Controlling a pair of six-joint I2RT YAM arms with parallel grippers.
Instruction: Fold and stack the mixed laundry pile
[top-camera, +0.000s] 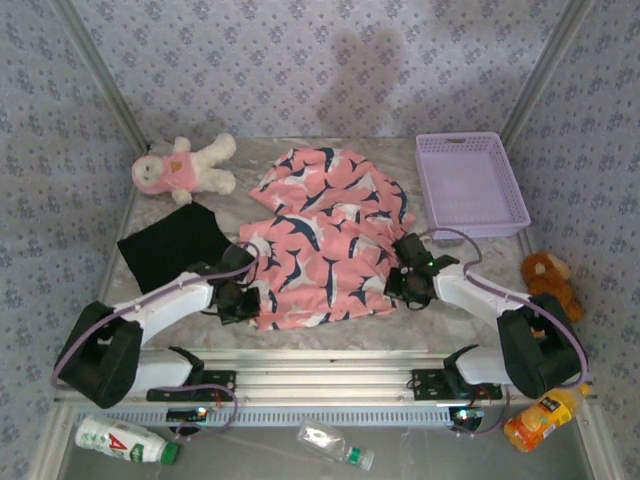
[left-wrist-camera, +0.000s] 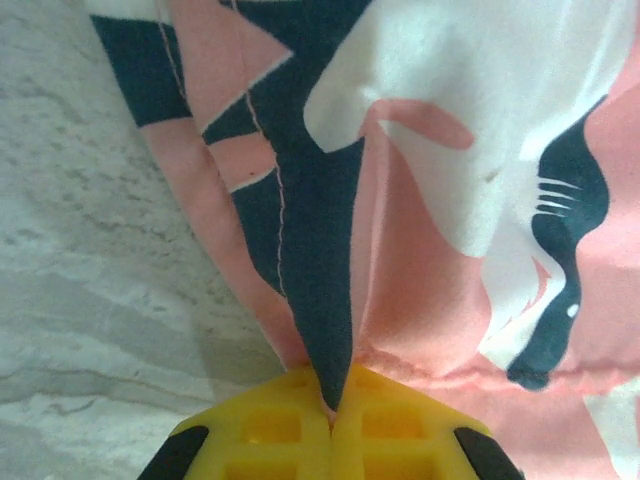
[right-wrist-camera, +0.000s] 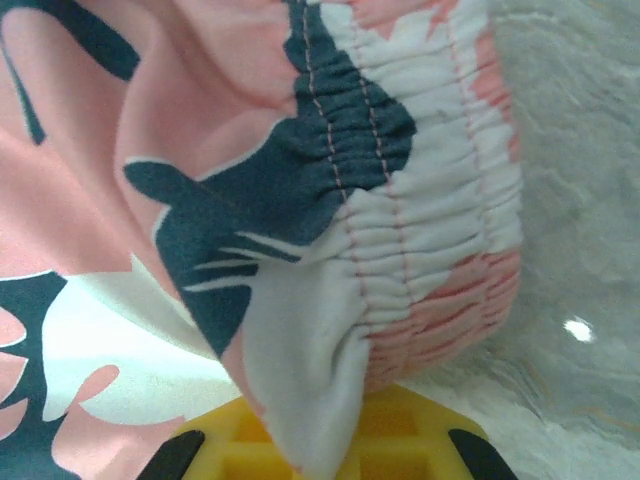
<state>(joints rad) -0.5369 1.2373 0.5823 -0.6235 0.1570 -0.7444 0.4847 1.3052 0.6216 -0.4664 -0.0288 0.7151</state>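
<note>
A pink garment (top-camera: 325, 235) printed with dark and white shark-like shapes lies spread across the middle of the table. My left gripper (top-camera: 243, 297) is shut on its near left edge; in the left wrist view the fabric (left-wrist-camera: 400, 200) is pinched between the yellow fingers (left-wrist-camera: 290, 425). My right gripper (top-camera: 408, 283) is shut on its near right edge, and the gathered elastic band (right-wrist-camera: 420, 190) drapes over the yellow fingers (right-wrist-camera: 430, 440). A black T-shirt (top-camera: 175, 243) lies folded flat at the left, apart from both grippers.
A pink-and-white plush toy (top-camera: 185, 167) lies at the back left. A lavender mesh basket (top-camera: 468, 183) stands at the back right, a brown plush (top-camera: 550, 278) beyond the right edge. Bottles (top-camera: 125, 440) lie below the table's front rail.
</note>
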